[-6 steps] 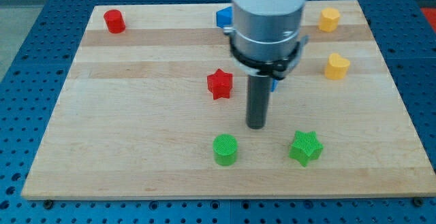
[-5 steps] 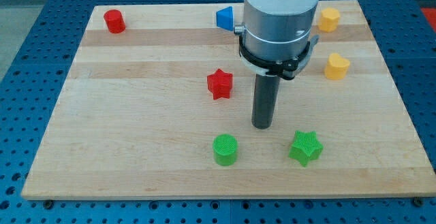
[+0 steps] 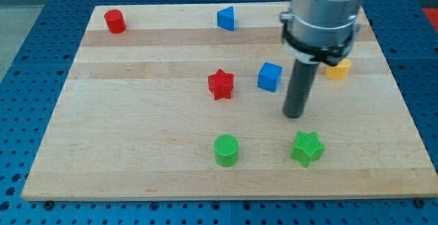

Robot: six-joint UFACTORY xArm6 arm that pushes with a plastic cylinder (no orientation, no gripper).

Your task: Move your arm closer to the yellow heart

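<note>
The yellow heart (image 3: 339,70) lies at the view's right, mostly in view; only its upper left part is hidden behind my arm's body. My tip (image 3: 293,114) rests on the board below and to the left of it, a short way apart. The blue cube (image 3: 269,76) sits left of the rod. The green star (image 3: 307,148) lies just below my tip.
A red star (image 3: 220,84) sits at the board's middle, a green cylinder (image 3: 226,150) at the bottom, a blue triangular block (image 3: 226,18) at the top, a red cylinder (image 3: 115,21) at the top left. The arm hides the other yellow block at the top right.
My arm has moved to the view's right and slightly up, uncovering the blue cube and now covering a small upper part of the yellow heart and all of the other yellow block. No block has moved.
</note>
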